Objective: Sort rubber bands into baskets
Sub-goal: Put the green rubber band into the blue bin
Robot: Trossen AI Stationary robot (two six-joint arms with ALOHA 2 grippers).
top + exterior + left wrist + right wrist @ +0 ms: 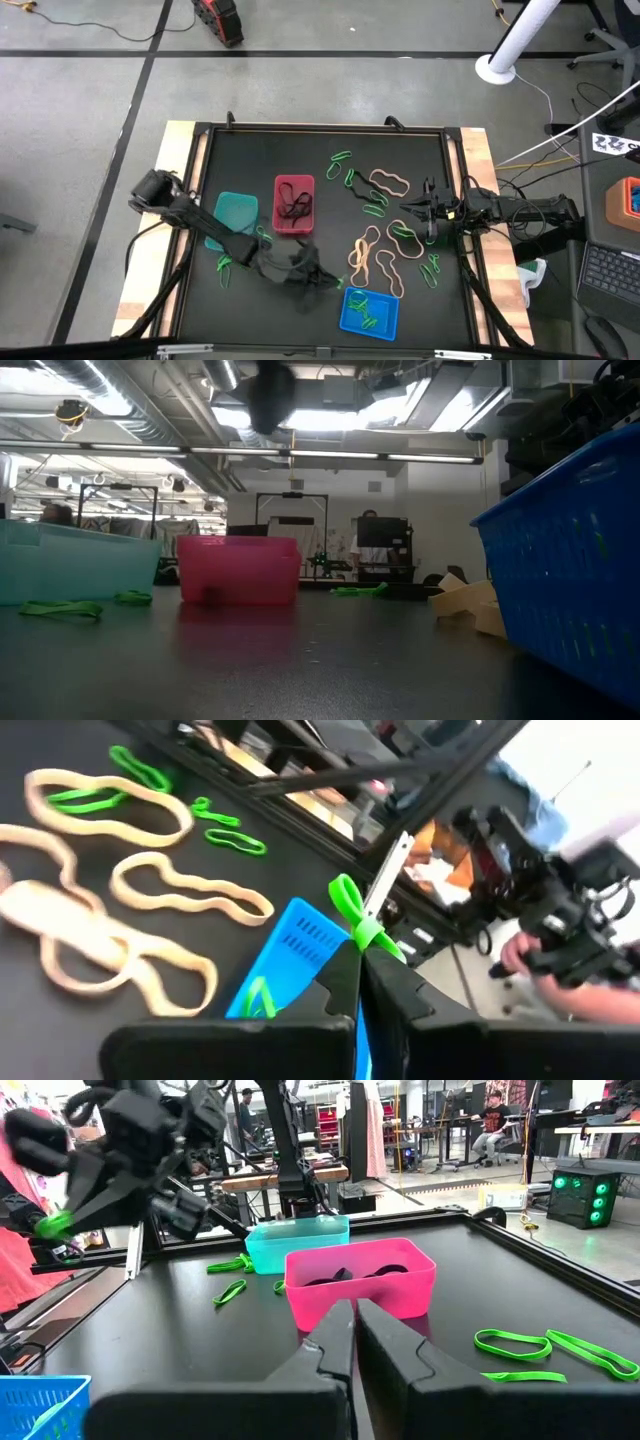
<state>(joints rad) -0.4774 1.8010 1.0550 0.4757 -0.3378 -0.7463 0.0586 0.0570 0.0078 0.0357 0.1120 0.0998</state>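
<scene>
My left gripper [335, 285] is raised above the table beside the blue basket [369, 313] and is shut on a green rubber band [352, 910]. The blue basket holds green bands. The red basket [294, 205] holds black bands, and the teal basket [236, 212] stands to its left. My right gripper [408, 210] is shut and empty, low over the mat at the right, pointing toward the red basket [360, 1280]. Loose tan bands [388, 182] and green bands [342, 160] lie flat on the black mat. My left gripper pinches the green band between its two fingertips [365, 935]. A short loop of the band [345, 895] sticks out past the tips. The band is lifted clear of the table, over the blue basket's edge [300, 945]. It also shows in the right wrist view [50, 1225].
Several tan bands [375, 260] lie between the two grippers, and green bands lie by the teal basket [225, 268] and near the right edge [432, 270]. The mat has a raised black frame [320, 128]. A person's hand [520, 955] shows beyond the table.
</scene>
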